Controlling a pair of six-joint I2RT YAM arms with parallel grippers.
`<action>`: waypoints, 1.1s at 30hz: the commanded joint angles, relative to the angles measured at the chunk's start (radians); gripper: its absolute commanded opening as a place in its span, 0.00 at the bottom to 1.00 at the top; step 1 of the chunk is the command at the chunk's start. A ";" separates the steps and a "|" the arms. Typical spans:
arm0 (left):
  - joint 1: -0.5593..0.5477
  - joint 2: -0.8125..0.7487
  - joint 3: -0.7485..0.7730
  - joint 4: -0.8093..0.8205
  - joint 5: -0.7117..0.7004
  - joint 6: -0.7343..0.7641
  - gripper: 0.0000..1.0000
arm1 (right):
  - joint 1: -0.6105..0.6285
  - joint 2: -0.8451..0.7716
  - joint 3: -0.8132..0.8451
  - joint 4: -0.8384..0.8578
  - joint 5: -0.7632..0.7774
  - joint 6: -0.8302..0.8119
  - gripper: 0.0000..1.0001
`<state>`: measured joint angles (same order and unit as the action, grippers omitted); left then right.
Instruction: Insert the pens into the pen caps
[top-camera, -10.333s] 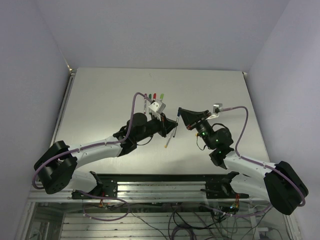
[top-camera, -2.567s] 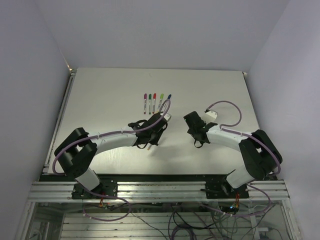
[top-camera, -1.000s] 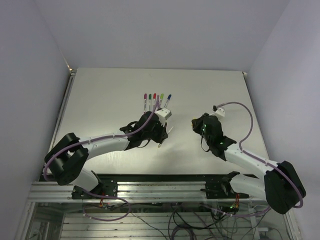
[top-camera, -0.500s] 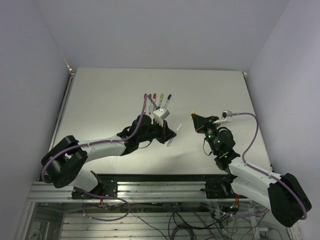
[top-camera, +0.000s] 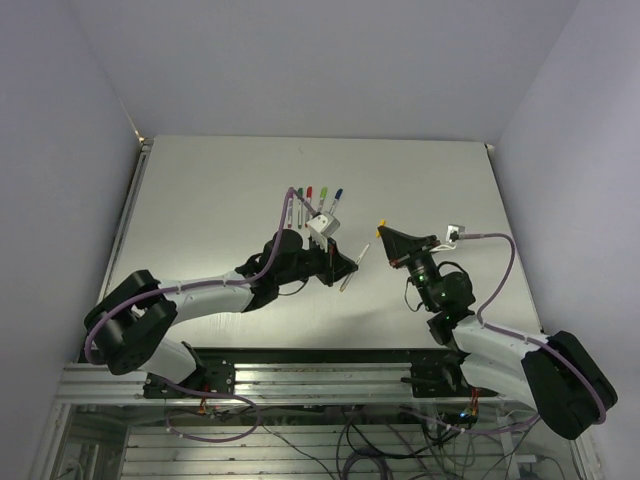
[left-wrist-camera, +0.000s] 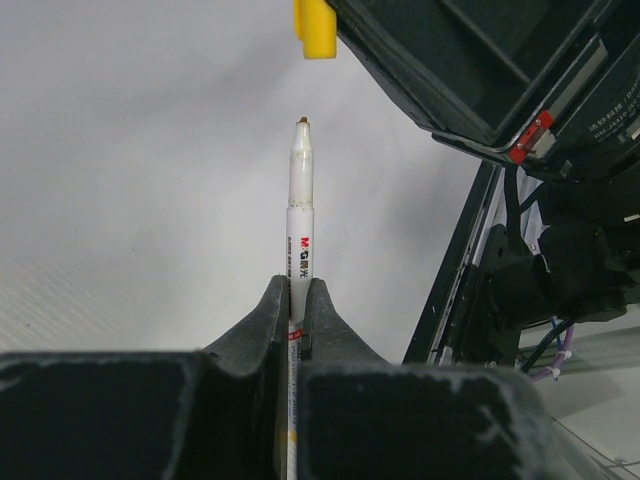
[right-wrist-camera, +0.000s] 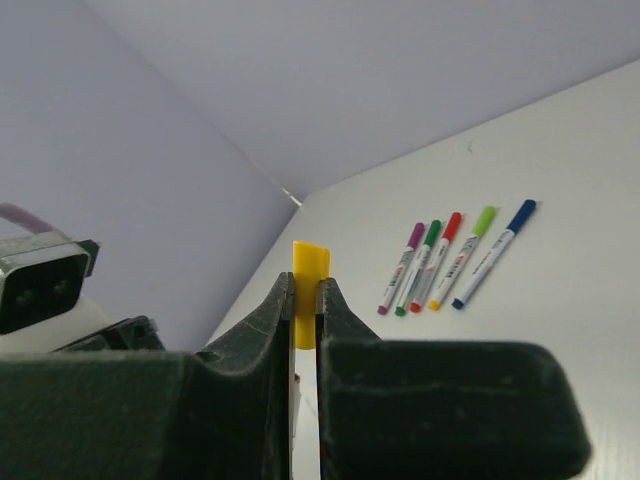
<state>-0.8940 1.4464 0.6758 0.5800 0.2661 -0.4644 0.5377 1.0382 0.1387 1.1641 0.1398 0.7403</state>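
My left gripper (left-wrist-camera: 297, 290) is shut on a whitish pen (left-wrist-camera: 300, 200), which sticks out past the fingers with its bare dark tip uncapped. A short gap beyond that tip hangs a yellow pen cap (left-wrist-camera: 317, 28). My right gripper (right-wrist-camera: 305, 285) is shut on this cap (right-wrist-camera: 309, 270), and about half of it shows above the fingertips. From above, the held pen (top-camera: 352, 266) slants in the air left of the cap (top-camera: 380, 221); left gripper (top-camera: 336, 264) and right gripper (top-camera: 384, 227) face each other over the table's middle.
Several capped pens lie side by side on the table farther back: magenta (right-wrist-camera: 403, 268), green (right-wrist-camera: 420, 266), red (right-wrist-camera: 440, 260), light green (right-wrist-camera: 463, 256) and blue (right-wrist-camera: 493, 254). In the top view the left wrist partly covers this row (top-camera: 322, 193). Walls close the table's far and side edges.
Both arms have risen from near the table. The held pen and the yellow cap have come closer together, and the pen tip now points at the cap.
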 joint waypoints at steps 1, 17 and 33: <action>-0.005 0.012 0.028 0.067 0.010 -0.012 0.07 | -0.002 0.023 -0.030 0.128 -0.037 0.036 0.00; -0.013 0.014 0.030 0.095 0.025 -0.020 0.07 | 0.007 0.062 -0.035 0.169 -0.053 0.047 0.00; -0.016 0.012 0.019 0.112 0.011 -0.026 0.07 | 0.021 0.089 -0.029 0.182 -0.066 0.051 0.00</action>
<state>-0.9012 1.4582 0.6758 0.6312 0.2665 -0.4816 0.5503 1.1252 0.1101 1.3052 0.0845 0.7910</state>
